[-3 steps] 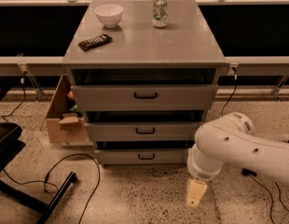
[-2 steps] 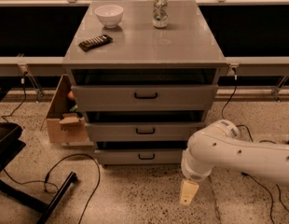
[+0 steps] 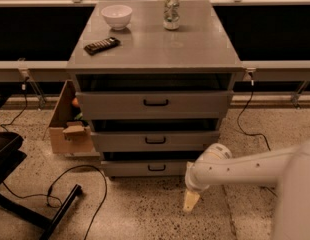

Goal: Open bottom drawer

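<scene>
The grey cabinet (image 3: 155, 49) has three stacked drawers. The bottom drawer (image 3: 125, 169) is the lowest and narrowest front, just above the floor, with a small black loop handle (image 3: 156, 168). Its front sits level with the cabinet base and looks closed. My gripper (image 3: 190, 200) is a cream tip at the end of the white arm (image 3: 235, 166). It hangs low over the floor, to the right of and below the bottom drawer's handle, and is not touching the drawer.
A white bowl (image 3: 116, 16), a can (image 3: 171, 12) and a dark remote (image 3: 101, 45) sit on the cabinet top. An open cardboard box (image 3: 67, 129) stands to the left. Black cables (image 3: 70, 184) and a black stand leg (image 3: 60, 211) lie on the floor at the left.
My arm has swung left and stretched out, bringing the gripper closer to the bottom drawer's right end. The drawers have not moved.
</scene>
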Controlling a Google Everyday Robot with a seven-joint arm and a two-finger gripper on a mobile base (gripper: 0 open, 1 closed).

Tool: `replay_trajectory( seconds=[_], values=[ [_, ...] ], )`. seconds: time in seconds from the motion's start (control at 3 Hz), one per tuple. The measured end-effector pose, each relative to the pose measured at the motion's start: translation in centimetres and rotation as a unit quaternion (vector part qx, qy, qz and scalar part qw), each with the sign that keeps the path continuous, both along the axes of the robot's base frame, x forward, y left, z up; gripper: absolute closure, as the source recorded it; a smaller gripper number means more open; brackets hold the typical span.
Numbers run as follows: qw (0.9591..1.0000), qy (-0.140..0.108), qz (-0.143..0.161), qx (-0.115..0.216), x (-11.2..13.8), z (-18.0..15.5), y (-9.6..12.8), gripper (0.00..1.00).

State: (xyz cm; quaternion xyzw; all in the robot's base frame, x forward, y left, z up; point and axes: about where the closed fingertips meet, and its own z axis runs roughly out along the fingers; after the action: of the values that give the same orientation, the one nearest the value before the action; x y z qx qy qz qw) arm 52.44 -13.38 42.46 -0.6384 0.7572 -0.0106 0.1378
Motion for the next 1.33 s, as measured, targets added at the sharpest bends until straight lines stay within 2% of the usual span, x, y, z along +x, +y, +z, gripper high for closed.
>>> replay_trajectory(
  seconds=[0.67, 1.0, 1.33],
  values=[
    [0.9973, -0.029, 0.040, -0.055, 7.3, -6.9, 0.2, 0.00],
    [0.9974, -0.025, 0.040, -0.055, 7.2, -7.4, 0.4, 0.00],
    [0.9978, -0.003, 0.043, -0.050, 6.8, -10.9, 1.8, 0.00]
  ],
)
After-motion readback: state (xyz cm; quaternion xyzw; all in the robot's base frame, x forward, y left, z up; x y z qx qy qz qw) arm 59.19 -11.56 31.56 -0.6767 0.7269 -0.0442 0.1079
